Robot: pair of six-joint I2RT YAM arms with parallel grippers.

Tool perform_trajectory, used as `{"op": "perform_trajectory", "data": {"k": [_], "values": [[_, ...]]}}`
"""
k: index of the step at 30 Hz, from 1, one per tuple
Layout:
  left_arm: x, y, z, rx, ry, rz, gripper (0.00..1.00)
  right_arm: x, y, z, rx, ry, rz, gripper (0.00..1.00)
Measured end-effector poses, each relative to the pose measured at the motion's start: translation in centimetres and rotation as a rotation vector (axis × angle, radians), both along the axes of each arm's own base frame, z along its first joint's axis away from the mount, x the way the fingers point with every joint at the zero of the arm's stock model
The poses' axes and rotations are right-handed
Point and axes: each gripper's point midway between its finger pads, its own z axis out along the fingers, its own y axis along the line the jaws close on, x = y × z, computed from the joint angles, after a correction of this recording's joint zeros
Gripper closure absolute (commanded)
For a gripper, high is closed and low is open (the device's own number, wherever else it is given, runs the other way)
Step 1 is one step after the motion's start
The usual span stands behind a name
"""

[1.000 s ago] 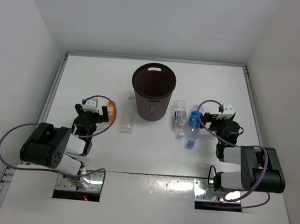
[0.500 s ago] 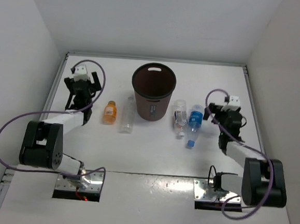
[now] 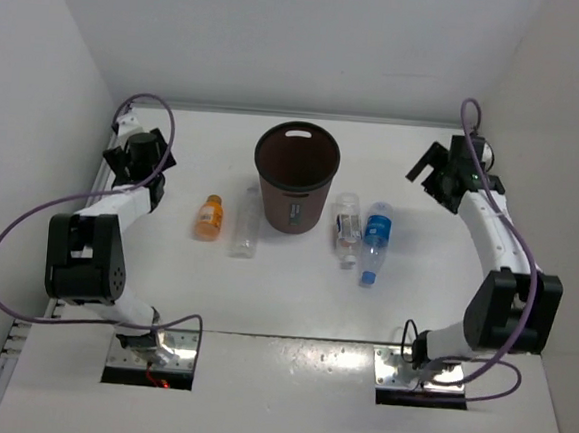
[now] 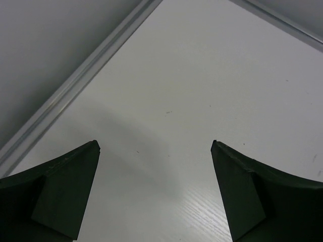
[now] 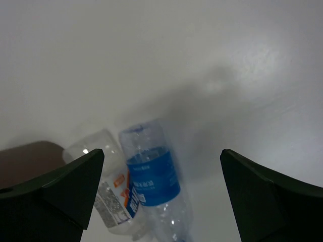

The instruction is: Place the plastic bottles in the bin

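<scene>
Bottles, four, lying flat beside bin: orange one (image 3: pixel 208 216), slim clear one (image 3: pixel 245 230) left; labelled one (image 3: pixel 345 224), blue-capped one (image 3: pixel 371 239) right. Bin (image 3: pixel 297 152): upright between them. Left gripper (image 4: pixel 154 146), right gripper (image 5: pixel 161 151): fingers spread, empty, out toward far corners. Step judged: none picked; next, right descends onto a bottle, left stays back.

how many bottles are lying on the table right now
4. An orange bottle and a slim clear bottle lie left of the bin. A labelled clear bottle and a blue bottle lie right of it. None shows inside the bin.
</scene>
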Motion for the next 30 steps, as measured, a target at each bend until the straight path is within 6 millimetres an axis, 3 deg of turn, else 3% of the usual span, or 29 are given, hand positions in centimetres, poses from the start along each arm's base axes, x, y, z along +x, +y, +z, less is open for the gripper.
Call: {"op": "perform_trajectory", "data": {"k": [3, 8, 15, 24, 30], "values": [[-0.7, 0.6, -1.3, -0.073, -0.007, 0.034, 0.0, -2.1, 1.1, -4.8, 0.05, 0.2, 0.026, 0.0], [-3.0, 1.4, -3.4, -0.138, 0.019, 0.096, 0.0, -3.7, 4.2, -9.3, 0.171, 0.395, 0.12, 0.0], [-4.2, 1.3, -3.9, -0.155, 0.02, 0.113, 0.0, -5.7, 6.6, -11.5, 0.243, 0.48, 0.163, 0.0], [-4.1, 1.4, -3.6, -0.171, -0.001, 0.123, 0.0, -7.9, 8.6, -14.7, 0.304, 0.587, 0.176, 0.0], [-4.0, 1.2, -3.7, -0.195, -0.014, 0.124, 0.0, -8.9, 9.4, -17.0, 0.32, 0.672, 0.174, 0.19]]}}
